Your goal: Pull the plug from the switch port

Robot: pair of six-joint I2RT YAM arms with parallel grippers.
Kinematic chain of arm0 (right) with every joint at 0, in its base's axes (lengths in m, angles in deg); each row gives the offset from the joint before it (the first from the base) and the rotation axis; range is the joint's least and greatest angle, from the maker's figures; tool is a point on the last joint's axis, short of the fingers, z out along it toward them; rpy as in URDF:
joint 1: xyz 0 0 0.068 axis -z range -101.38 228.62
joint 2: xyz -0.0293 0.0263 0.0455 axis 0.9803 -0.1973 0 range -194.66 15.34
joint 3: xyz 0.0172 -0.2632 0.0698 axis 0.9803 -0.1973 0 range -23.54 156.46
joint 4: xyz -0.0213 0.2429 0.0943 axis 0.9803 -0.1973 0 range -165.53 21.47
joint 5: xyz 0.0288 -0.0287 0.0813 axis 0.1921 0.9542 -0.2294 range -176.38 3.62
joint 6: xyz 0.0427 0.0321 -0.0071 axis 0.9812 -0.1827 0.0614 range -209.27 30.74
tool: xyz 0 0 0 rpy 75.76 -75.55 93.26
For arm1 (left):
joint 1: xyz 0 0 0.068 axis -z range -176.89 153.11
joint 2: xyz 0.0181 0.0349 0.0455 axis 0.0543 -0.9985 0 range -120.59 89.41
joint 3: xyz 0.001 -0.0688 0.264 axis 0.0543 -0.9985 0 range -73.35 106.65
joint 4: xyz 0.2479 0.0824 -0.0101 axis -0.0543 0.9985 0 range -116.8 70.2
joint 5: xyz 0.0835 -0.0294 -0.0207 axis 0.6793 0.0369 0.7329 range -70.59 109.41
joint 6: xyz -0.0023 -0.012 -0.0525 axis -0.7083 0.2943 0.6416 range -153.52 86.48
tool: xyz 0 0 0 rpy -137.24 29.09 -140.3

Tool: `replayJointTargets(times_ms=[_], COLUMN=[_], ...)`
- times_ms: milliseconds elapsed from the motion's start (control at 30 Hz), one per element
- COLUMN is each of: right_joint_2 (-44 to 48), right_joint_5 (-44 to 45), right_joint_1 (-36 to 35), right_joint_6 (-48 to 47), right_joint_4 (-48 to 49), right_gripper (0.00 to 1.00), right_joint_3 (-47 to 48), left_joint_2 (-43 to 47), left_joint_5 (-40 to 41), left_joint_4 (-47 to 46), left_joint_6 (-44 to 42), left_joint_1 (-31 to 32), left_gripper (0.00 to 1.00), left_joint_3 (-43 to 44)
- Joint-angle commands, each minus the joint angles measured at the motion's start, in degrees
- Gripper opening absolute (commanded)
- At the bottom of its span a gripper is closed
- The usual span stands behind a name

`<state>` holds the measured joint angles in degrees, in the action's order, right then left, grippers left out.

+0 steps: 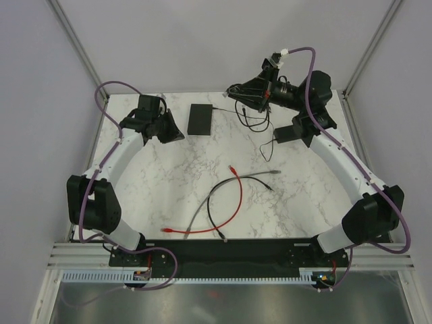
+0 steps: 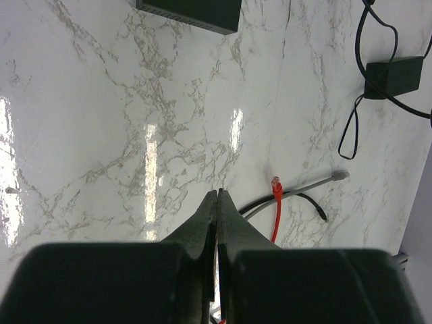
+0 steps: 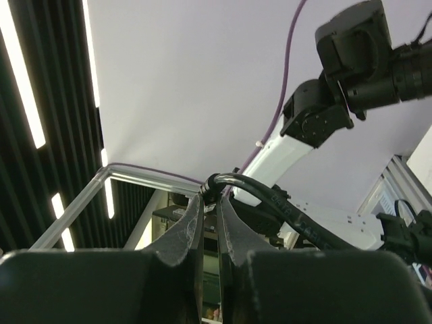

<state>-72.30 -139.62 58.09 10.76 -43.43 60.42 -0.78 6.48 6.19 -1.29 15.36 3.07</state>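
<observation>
Item: switch (image 1: 200,119), a flat black box lying on the far part of the marble table (image 1: 169,175), left of centre. Right gripper (image 3: 210,197): held high beyond the switch's right side and tipped so that its camera faces the left arm, fingers pinching a black cord (image 3: 270,194). Judged to be holding the cord's plug end in the air, already free of the switch. Left gripper (image 2: 217,197): fingers pressed together on nothing, hovering just left of the switch, probably on hand to steady the box. Power adapter (image 1: 290,133): on the far right, its thin cords running toward the right gripper. Red lead (image 1: 240,196), grey lead (image 1: 250,175) and black lead (image 1: 208,209): loose at centre, apart from both grippers, apparently not involved.
</observation>
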Motion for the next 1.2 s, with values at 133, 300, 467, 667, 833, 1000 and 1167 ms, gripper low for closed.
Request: replayJointTargets(times_ms=[133,300,467,667,833,1000,1167], right_joint_2=[2.65,0.19,-3.06,-4.13,-2.54,-0.87,2.72], right_joint_5=[0.66,5.50,5.78,-0.37,-6.08,-10.13,-13.12], right_joint_1=[0.67,0.67,0.67,-0.56,-3.54,-8.81,-13.91], right_joint_6=[-8.97,-10.82,-8.62,-15.91,-19.87,-19.61,-7.69], right_joint_4=[-14.73,-14.12,-14.29,-24.48,-24.31,-23.87,-11.69], right_gripper=[0.00,0.00,0.00,0.00,0.00,0.00,0.00], right_joint_3=[-7.05,-8.03,-6.98,1.72,6.37,7.71,3.06], left_joint_2=[2.30,4.23,5.55,6.78,7.14,7.57,8.28], left_joint_5=[0.80,0.80,0.80,0.80,0.80,0.80,0.80], left_joint_4=[0.05,0.05,0.05,0.05,0.05,0.05,0.05], left_joint_6=[-2.17,-2.17,-2.17,-2.17,-2.17,-2.17,-2.17], left_joint_1=[0.05,0.05,-0.03,-0.12,-0.47,-0.65,-1.17], left_gripper=[0.02,0.02,0.02,0.02,0.02,0.02,0.02], left_joint_3=[-1.10,-2.15,-3.03,-4.00,-3.83,-3.74,-3.47])
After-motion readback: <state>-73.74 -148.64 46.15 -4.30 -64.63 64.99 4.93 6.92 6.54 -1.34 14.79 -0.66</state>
